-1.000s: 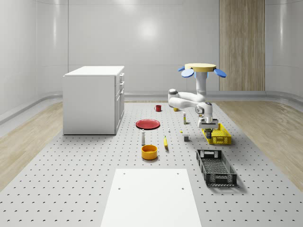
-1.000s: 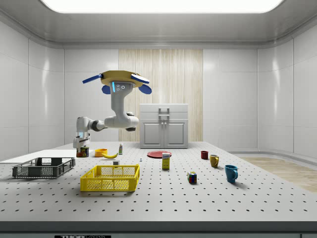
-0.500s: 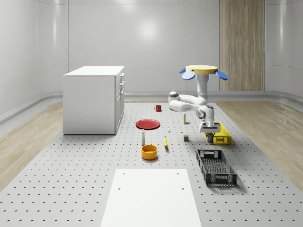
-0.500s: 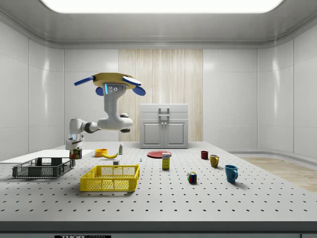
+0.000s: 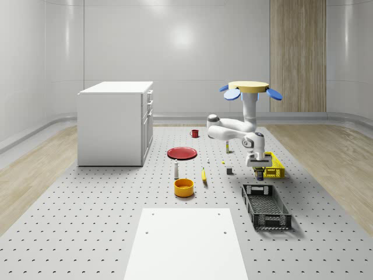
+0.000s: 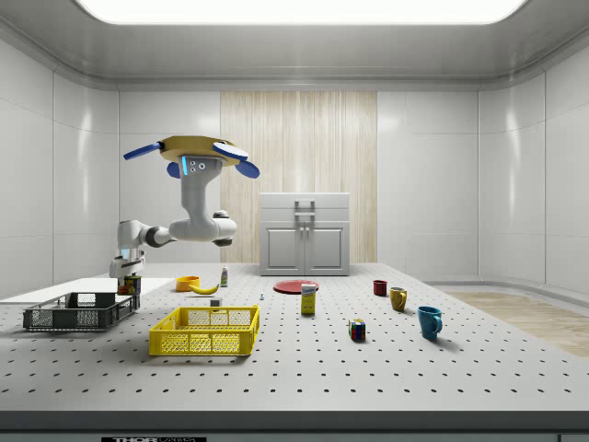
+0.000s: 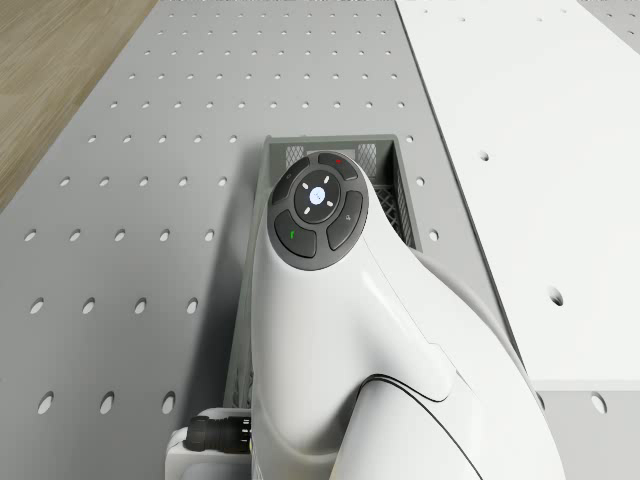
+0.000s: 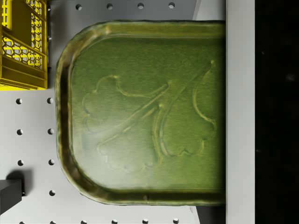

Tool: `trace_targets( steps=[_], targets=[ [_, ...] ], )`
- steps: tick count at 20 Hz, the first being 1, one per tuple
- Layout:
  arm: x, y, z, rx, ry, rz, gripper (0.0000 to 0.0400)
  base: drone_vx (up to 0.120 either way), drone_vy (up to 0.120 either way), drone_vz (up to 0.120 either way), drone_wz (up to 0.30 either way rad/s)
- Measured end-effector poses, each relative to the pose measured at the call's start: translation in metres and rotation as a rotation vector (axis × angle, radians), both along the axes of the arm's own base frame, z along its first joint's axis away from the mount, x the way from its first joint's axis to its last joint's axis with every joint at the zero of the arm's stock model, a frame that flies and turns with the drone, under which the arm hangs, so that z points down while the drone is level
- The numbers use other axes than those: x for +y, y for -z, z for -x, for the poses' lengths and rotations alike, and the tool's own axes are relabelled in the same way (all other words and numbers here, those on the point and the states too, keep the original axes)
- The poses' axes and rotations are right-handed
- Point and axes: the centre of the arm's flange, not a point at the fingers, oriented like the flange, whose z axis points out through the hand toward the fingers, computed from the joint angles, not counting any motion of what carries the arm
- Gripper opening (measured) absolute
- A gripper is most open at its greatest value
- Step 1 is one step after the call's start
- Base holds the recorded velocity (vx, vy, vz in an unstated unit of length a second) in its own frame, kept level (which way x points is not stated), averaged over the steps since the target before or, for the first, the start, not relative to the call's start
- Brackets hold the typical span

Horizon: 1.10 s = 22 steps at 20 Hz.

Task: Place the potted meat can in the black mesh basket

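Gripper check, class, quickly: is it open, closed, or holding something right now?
Gripper: closed on the can, held in the air by the black basket.

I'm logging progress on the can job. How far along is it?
Done: the can is picked up, held off the table in the end effector. In hand: the drone hovers with the end effector near the black basket's far end, by the yellow basket. Left: moving over the basket, lowering and releasing the can inside.
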Motion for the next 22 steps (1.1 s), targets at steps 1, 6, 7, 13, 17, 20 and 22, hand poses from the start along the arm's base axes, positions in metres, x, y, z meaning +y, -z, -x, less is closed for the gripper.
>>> trace_targets(
  steps=[1,6,7,13,17,20,22],
  targets=[
    [0.0000,0.0000,0.0000,0.000,0.000,0.000,0.0281,0.120,0.000,0.000,0.000],
    [0.0000,0.0000,0.0000,0.000,0.000,0.000,0.0281,0.120,0.000,0.000,0.000],
    [0.0000,0.0000,0.0000,0.000,0.000,0.000,0.0281,0.120,0.000,0.000,0.000],
    [0.0000,0.0000,0.0000,0.000,0.000,0.000,0.0281,0.120,0.000,0.000,0.000],
    [0.0000,0.0000,0.0000,0.000,0.000,0.000,0.0281,0.120,-0.060,0.000,0.000],
    [0.0000,0.0000,0.0000,0.000,0.000,0.000,0.0281,0.120,0.000,0.000,0.000],
    [0.0000,0.0000,0.0000,0.000,0.000,0.000,0.0281,0.120,0.000,0.000,0.000]
  ],
)
